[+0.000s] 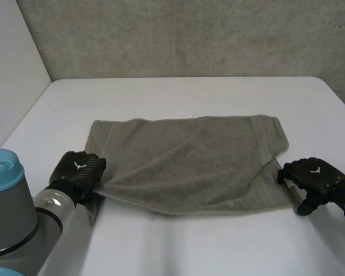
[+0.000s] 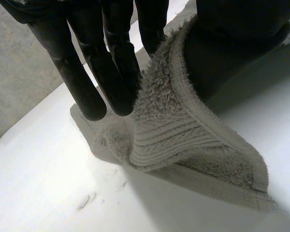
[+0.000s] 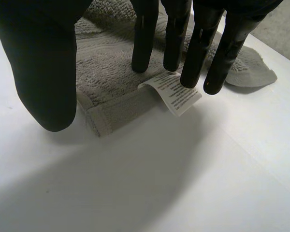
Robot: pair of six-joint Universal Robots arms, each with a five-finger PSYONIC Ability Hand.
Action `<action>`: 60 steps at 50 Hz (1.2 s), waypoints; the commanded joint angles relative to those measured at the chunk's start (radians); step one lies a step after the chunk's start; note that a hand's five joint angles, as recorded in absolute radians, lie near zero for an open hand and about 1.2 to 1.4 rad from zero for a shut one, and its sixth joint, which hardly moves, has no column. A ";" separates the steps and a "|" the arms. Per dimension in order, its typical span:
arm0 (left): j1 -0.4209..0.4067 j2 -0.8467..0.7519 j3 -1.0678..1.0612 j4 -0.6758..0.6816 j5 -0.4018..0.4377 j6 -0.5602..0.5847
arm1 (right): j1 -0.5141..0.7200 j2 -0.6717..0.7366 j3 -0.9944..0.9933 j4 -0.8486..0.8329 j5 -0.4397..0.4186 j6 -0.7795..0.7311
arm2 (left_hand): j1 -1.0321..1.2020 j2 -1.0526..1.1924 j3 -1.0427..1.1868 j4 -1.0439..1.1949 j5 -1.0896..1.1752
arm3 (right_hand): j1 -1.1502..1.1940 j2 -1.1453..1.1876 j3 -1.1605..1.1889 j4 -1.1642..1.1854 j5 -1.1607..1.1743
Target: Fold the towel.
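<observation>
A grey towel [image 1: 190, 164] lies spread across the middle of the white table [image 1: 178, 95], with a fold at its near right. My left hand [image 1: 77, 172] is at the towel's near left corner. In the left wrist view the towel [image 2: 174, 135] runs up between that hand's fingers [image 2: 87, 72] and its thumb, pinched there, and the corner is lifted off the table. My right hand [image 1: 313, 178] is at the near right corner. Its fingers [image 3: 145, 38] hang straight over the towel's hem [image 3: 111, 111], close to a white label [image 3: 176, 92], holding nothing.
A concrete wall [image 1: 178, 34] stands behind the table's far edge. A white panel [image 1: 11, 69] rises at the left. Bare table [image 1: 218, 241] lies between the towel and the near edge. My left arm's blue-capped joint [image 1: 6, 172] sits at the near left.
</observation>
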 commanded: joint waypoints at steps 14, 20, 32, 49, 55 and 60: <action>-0.004 -0.002 -0.002 0.000 0.000 0.000 | 0.046 0.057 -0.038 -0.059 0.002 0.007 | 0.149 0.153 0.153 0.153 0.150 | 0.219 0.221 0.216 0.215 0.238; -0.004 -0.002 -0.002 0.000 0.000 0.000 | 0.068 0.069 -0.058 -0.079 0.008 0.033 | 0.149 0.153 0.153 0.153 0.150 | 0.263 0.265 0.260 0.259 0.282; -0.004 -0.004 -0.002 0.000 0.000 0.000 | 0.095 0.092 -0.096 -0.111 0.016 0.067 | 0.149 0.153 0.153 0.153 0.150 | 0.434 0.436 0.430 0.430 0.452; -0.004 -0.007 0.000 0.000 0.000 0.000 | 0.149 0.115 -0.156 -0.143 0.040 0.110 | 0.149 0.153 0.153 0.153 0.150 | 0.905 0.907 0.901 0.901 0.923; 0.003 -0.010 0.000 0.000 -0.003 0.000 | 0.151 0.071 -0.164 -0.142 0.051 0.114 | 0.149 0.153 0.153 0.153 0.150 | 0.905 0.907 0.902 0.901 0.924; 0.006 -0.010 0.002 0.001 -0.003 0.000 | 0.149 -0.041 -0.155 -0.111 0.085 0.162 | 0.146 0.150 0.150 0.150 0.147 | 0.905 0.907 0.902 0.901 0.924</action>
